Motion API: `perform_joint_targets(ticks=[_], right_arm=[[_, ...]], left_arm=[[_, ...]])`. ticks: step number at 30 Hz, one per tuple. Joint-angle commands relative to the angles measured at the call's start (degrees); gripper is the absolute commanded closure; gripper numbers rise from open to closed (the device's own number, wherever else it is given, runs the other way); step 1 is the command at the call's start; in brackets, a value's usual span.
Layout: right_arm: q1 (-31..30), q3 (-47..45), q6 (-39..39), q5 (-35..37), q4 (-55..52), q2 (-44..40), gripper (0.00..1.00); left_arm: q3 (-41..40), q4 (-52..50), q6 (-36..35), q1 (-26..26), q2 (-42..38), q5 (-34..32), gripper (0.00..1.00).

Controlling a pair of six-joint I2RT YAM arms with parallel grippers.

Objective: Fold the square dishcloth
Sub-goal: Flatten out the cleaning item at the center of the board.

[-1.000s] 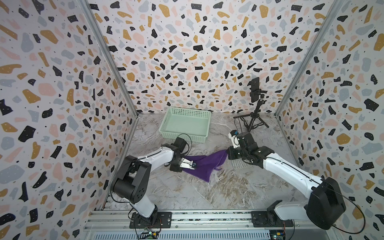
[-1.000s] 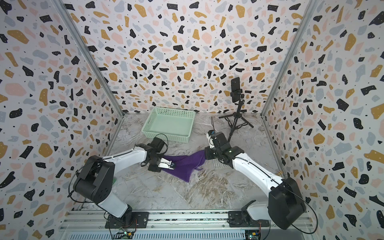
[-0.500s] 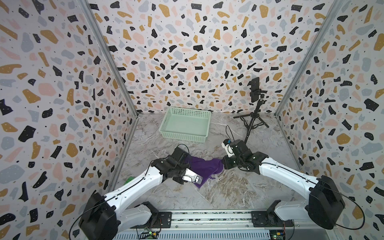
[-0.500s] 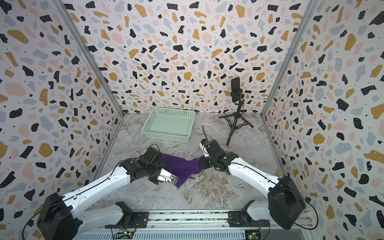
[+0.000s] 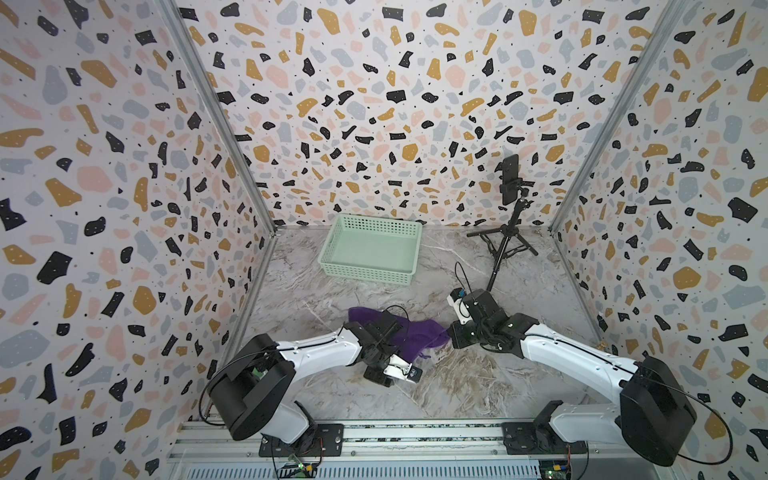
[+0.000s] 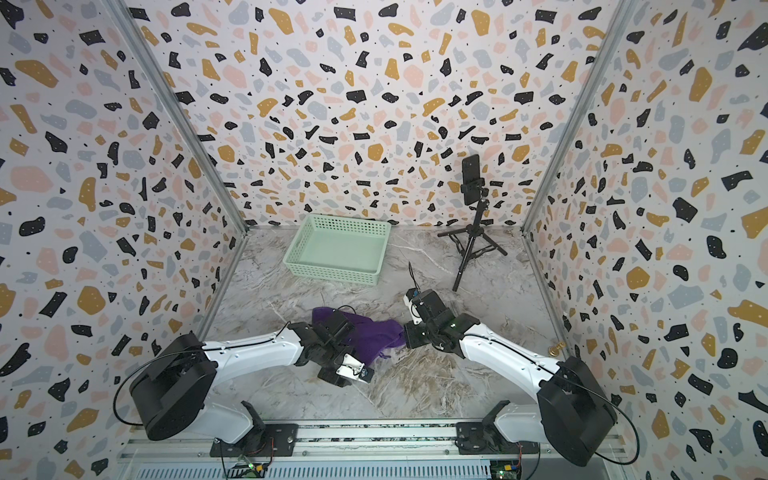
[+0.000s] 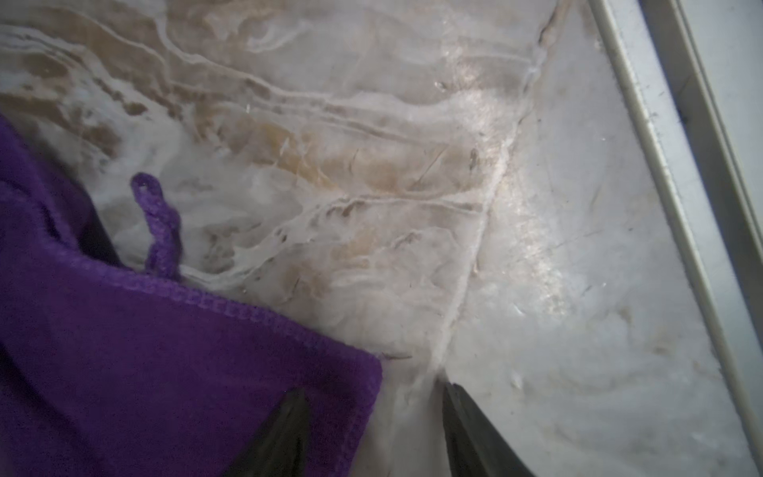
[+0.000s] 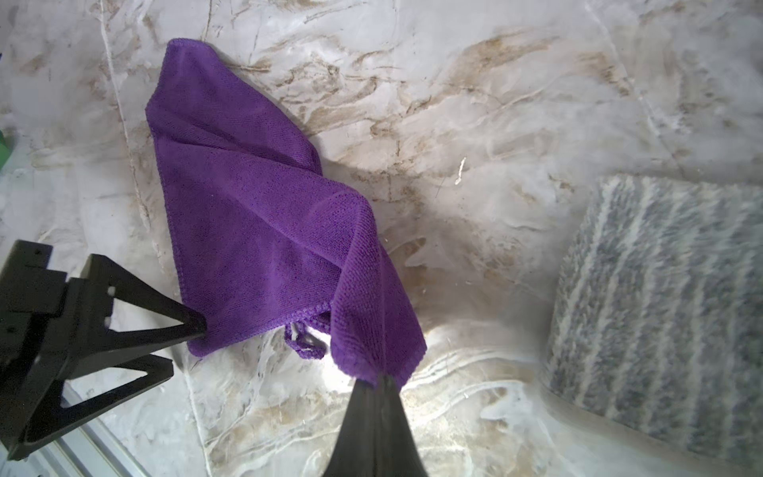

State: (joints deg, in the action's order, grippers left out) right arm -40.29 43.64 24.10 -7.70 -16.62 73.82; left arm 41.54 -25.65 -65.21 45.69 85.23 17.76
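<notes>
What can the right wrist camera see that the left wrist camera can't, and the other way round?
Only the right wrist view: the right gripper shut on a corner of the cloth, most of the cloth's crumpled shape, and a grey striped surface. Only the left wrist view: the stitched hem up close. Both: the cloth, its loop, the open left gripper and the marble table.
</notes>
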Motion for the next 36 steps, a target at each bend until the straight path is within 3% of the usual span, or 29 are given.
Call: perform_joint_targets(ticks=[1, 4, 6, 10, 14, 21, 28, 31, 36], right_arm=[[0.0, -0.4, 0.3, 0.7, 1.0, -1.8, 1.0], [0.0, -0.5, 0.1, 0.6, 1.4, -1.4, 1.0], [0.0, -0.4, 0.1, 0.5, 1.5, -1.1, 1.0], [0.0, -0.7, 0.0, 0.7, 1.4, -1.5, 1.0], [0.0, -0.1, -0.8, 0.8, 0.2, -2.3, 1.0], [-0.1, 2.5, -1.0, -1.6, -3.3, -5.8, 1.0], [-1.0, 8.7, -0.7, -3.9, -8.4, -10.5, 1.0], [-1.0, 13.3, -2.0, -3.7, -10.2, -8.0, 1.0], [1.9, 23.5, -5.2, -3.5, -11.1, 0.3, 1.0]], left_arm=[[3.3, 0.6, 1.0, 0.9, 1.8, -1.6, 0.43], [4.8, -0.4, 1.2, 2.2, 5.0, -5.4, 0.43], [5.7, -0.3, 1.8, 2.9, 7.1, -8.2, 0.49], [6.7, -3.1, 1.0, 2.9, 8.8, -10.9, 0.82], [5.2, -5.0, 0.7, 2.9, 5.2, -12.5, 1.0], [7.0, -11.6, 5.4, 0.9, -12.1, -13.3, 1.0], [13.4, -13.2, 7.3, -9.4, -27.6, -17.1, 1.0], [18.4, -9.1, 9.0, -14.7, -27.0, -19.9, 1.0], [27.1, -2.2, 13.0, -21.1, -18.7, -21.1, 1.0]])
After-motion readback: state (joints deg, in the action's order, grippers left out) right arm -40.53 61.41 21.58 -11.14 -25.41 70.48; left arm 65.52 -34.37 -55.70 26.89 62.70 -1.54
